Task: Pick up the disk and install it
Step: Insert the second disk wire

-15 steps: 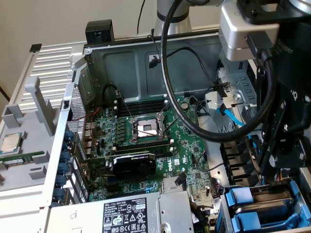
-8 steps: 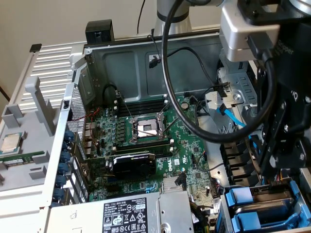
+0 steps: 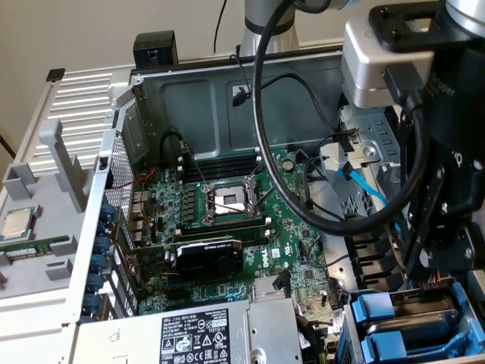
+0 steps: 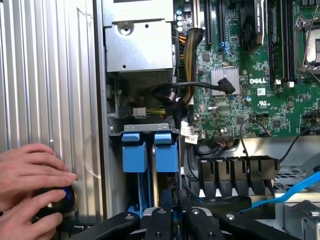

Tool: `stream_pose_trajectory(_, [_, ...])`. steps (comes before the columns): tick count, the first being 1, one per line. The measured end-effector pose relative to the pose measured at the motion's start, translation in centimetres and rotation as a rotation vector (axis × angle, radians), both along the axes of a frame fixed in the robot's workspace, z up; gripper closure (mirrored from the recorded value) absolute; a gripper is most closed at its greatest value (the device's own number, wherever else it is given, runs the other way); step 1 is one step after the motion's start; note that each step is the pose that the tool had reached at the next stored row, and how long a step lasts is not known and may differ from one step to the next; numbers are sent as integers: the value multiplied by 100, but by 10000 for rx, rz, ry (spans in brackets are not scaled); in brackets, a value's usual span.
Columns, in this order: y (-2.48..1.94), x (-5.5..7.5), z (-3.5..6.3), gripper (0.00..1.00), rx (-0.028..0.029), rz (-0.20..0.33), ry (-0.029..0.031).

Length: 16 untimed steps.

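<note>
My gripper [image 3: 445, 250] hangs over the drive bay at the near right corner of the open computer case in the exterior view. Its black linkage [image 4: 175, 225] sits just above the bay in the wrist view. Two blue plastic carrier ends [image 4: 134, 150] [image 4: 166, 150] stand side by side in the bay, also seen as blue frames [image 3: 394, 322]. The disk's silver body and white label are hidden, and I cannot tell which carrier holds it. Nothing shows between gripper and carriers.
A grey power supply box [image 3: 197, 334] fills the case's near side. The green motherboard [image 3: 235, 227] lies in the middle, with black cables [image 3: 261, 152] looping over it and a blue cable [image 3: 364, 186] beside it. A person's hands [image 4: 30, 172] rest on a black knob [image 4: 62, 197] outside the case wall.
</note>
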<state>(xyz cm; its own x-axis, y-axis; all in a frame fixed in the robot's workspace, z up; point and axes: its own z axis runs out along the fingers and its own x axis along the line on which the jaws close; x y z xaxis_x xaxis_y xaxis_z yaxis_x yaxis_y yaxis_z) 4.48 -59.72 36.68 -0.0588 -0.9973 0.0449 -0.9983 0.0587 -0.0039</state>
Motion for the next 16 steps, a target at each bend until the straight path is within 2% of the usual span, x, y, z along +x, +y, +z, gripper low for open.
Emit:
stream_pose_trajectory(12, [-3, -6, -81, 84, 0, 0, -2])
stream_pose_trajectory(16, [-29, -6, -90, 84, 8, 5, -2])
